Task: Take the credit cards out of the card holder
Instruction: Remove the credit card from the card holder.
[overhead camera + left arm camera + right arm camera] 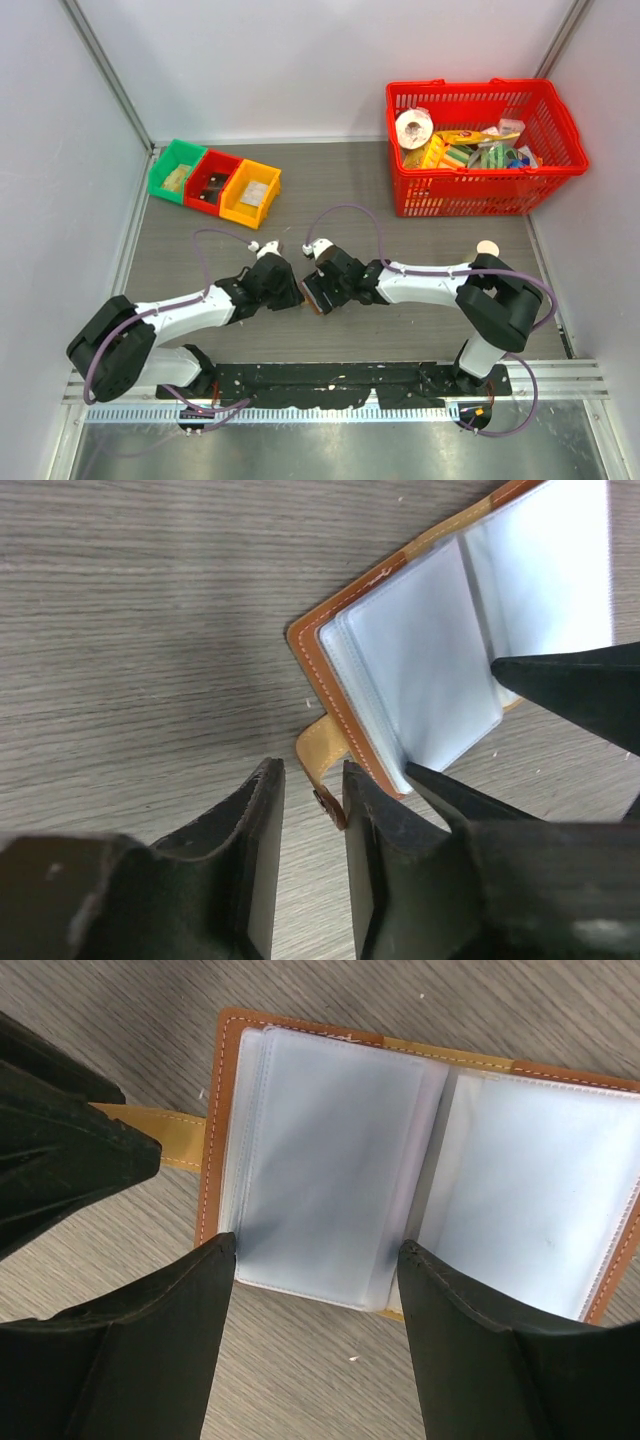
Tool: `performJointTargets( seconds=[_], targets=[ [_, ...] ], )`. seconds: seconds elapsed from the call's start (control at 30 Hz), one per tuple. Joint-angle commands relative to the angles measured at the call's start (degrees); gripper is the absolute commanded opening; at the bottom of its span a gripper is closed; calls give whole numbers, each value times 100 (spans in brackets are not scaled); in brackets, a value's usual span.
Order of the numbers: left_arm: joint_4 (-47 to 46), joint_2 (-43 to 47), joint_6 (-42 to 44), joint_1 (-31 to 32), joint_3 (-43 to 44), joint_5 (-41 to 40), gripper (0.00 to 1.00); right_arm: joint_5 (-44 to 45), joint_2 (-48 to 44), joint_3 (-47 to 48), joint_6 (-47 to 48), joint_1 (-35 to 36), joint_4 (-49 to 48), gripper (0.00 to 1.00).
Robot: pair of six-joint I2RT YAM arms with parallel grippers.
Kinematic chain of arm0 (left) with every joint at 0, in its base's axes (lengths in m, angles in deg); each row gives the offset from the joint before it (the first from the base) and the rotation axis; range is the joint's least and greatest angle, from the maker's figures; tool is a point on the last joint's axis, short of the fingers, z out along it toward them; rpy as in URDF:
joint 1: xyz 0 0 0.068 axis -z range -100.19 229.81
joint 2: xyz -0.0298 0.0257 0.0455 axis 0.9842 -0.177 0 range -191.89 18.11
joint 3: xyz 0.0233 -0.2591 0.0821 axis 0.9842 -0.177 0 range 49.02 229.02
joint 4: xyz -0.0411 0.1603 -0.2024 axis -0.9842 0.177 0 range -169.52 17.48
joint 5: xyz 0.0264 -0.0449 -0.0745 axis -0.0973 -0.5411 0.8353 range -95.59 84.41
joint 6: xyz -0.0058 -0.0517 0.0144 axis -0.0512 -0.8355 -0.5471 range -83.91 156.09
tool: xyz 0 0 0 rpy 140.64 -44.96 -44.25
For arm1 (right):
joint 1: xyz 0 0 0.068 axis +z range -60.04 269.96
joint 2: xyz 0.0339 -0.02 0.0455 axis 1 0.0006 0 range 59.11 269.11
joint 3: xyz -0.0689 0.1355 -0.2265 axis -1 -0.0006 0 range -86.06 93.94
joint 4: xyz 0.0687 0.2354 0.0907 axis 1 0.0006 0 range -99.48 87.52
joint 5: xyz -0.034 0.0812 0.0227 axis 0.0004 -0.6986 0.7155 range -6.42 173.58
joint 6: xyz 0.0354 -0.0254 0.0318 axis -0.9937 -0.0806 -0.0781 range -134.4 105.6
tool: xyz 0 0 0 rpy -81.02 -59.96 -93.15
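Note:
The brown card holder [222, 1080] lies open flat on the table, its pale blue sleeves facing up, and shows as a brown edge [318, 300] between the two arms. A pale whitish-blue credit card [330, 1160] seems to sit in the left sleeve stack; I cannot separate cards from sleeves. My right gripper [315, 1260] stands wide open, its fingertips at the near edge of the left page. My left gripper [310, 770] is narrowed but still has a gap. The holder's tan strap [322, 765] lies between its tips, against the right finger [365, 820].
Green [177, 170], red [212, 181] and yellow [251, 193] bins stand in a row at the back left. A red basket [480, 195] full of packets stands at the back right. A small round disc [487, 247] lies in front of the basket.

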Motion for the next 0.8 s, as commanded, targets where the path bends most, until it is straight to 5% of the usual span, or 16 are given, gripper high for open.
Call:
performJointTargets(
  seconds=[0.0,0.17,0.27,0.77],
  targets=[
    [-310,-84,-36,23,-113,0,27,322,71,200,-26,46,-20,70],
    [-249,-101,-28,22,-148,-26,0,507,-60,173,-52,29,68,59],
    [-109,-101,60,14,-130,-70,0,411,-149,156,-114,11,121,49],
    [305,233,192,23,-297,-158,0,1535,-834,-46,-632,-577,717,50]
  ],
)
